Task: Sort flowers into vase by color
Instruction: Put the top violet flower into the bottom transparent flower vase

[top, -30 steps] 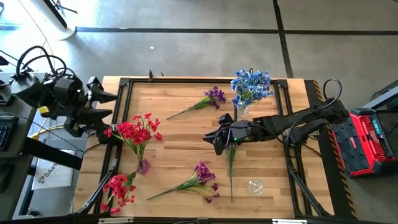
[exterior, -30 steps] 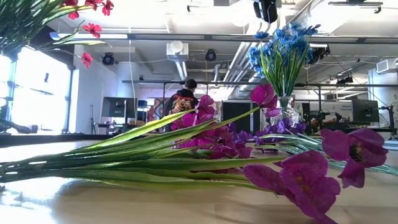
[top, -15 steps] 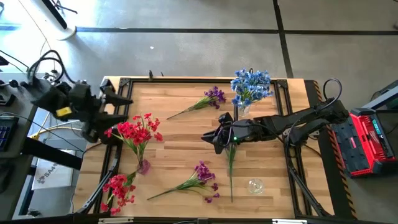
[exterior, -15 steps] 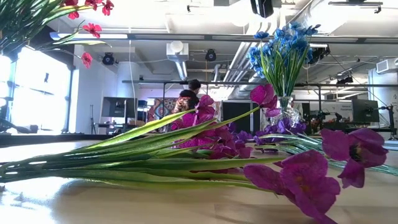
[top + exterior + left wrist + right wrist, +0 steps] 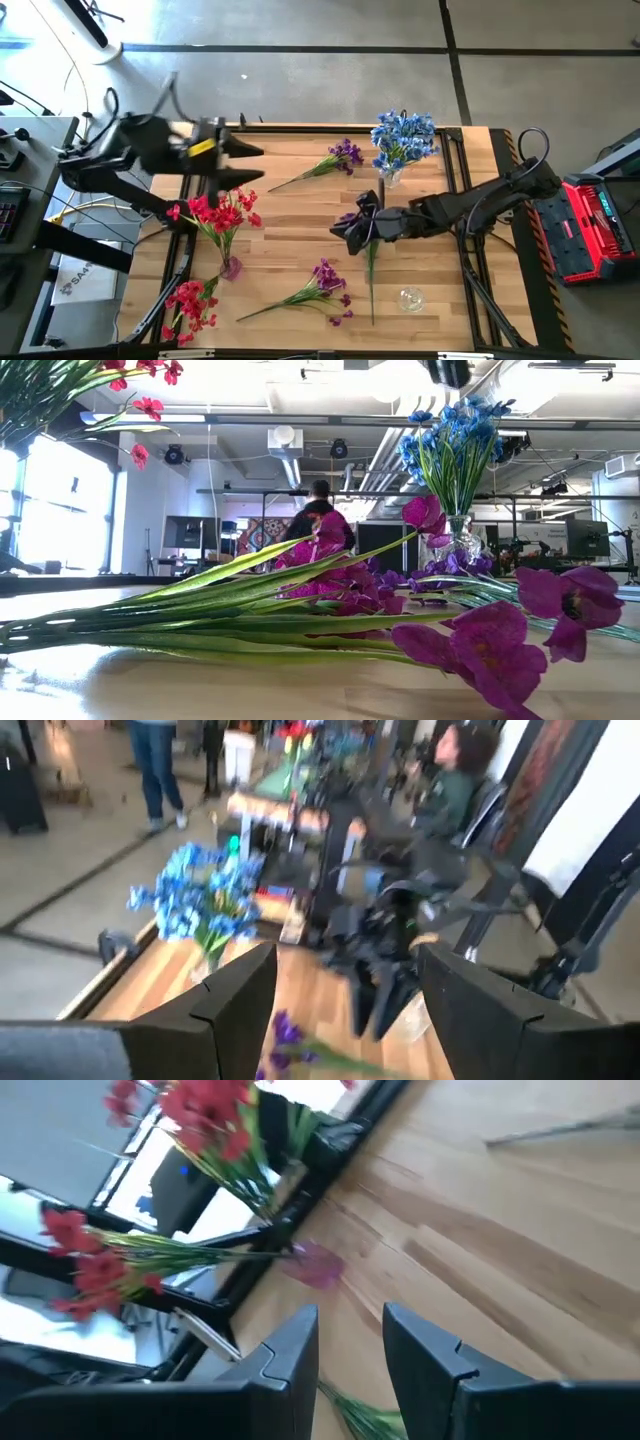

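Flowers lie scattered over the wooden table (image 5: 290, 205), and most are not yet sorted: a blue bunch (image 5: 403, 140) stands upright in a clear vase at the far side, a red bunch (image 5: 220, 212) stands in a small vase (image 5: 231, 267) on the left with another red spray (image 5: 190, 303) lying at the near-left corner, one purple spray (image 5: 335, 158) lies flat toward the far edge, a second purple spray (image 5: 312, 288) lies flat near the front, and a long green stem (image 5: 372, 275) stretches toward a small empty glass (image 5: 411, 298) on the near right. Judging by their thin stems and small cloth-like blossoms, these sprays should be very light and springy, likely to bend or swing when lifted, and the blossom heads would crush or slip in a pinch; the firmer hold seems to be on the bundled stems just below the leaves, close to the balance point. The right gripper (image 5: 352, 227) sits well above the table's middle at the top of that long stem, its fingers spread with nothing between them in its wrist view. The left gripper (image 5: 245, 163) hovers above the red bunch, fingers likewise parted and empty.
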### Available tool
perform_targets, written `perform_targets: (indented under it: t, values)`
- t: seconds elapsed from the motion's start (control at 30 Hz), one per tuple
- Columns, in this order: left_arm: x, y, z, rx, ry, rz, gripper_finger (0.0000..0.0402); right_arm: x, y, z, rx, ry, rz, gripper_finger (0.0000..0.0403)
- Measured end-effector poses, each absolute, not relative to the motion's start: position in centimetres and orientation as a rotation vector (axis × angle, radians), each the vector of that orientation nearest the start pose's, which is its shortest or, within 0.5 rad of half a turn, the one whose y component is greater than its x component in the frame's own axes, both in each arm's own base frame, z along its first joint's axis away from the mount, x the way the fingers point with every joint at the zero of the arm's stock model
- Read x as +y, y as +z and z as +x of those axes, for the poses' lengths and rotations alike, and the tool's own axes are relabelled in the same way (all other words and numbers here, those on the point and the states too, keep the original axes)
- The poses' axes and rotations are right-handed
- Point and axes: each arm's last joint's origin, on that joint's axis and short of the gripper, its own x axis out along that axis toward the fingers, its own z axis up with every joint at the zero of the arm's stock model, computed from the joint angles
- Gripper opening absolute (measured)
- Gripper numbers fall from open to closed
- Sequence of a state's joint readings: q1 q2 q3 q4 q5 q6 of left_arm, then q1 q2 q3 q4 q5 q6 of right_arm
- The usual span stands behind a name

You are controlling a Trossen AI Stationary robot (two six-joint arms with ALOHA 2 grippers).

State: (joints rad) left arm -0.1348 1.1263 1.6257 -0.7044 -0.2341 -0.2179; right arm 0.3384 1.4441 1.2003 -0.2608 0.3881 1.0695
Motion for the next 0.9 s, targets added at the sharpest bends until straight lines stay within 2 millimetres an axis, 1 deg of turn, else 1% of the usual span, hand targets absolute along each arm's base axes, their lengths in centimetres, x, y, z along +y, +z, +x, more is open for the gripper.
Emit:
perform_targets:
  t: [0.27,0.47,0.67,0.9]
  values:
    - [2.5,46.1,23.3,0.386,0.158,-0.214,0.0229,10.8,30.5,29.2,0.482,-0.447,1.007,0.0103]
    - [5.9,43.6,26.6,0.493,0.133,-0.230,0.0229,11.8,29.8,28.2,0.536,-0.517,1.097,0.0103]
    - [9.0,41.4,28.5,0.566,0.137,-0.224,0.0229,12.4,29.5,27.4,0.527,-0.588,1.133,0.0103]
    - [12.0,38.9,30.1,0.648,0.175,-0.193,0.0229,12.3,29.2,27.1,0.523,-0.638,1.148,0.0103]
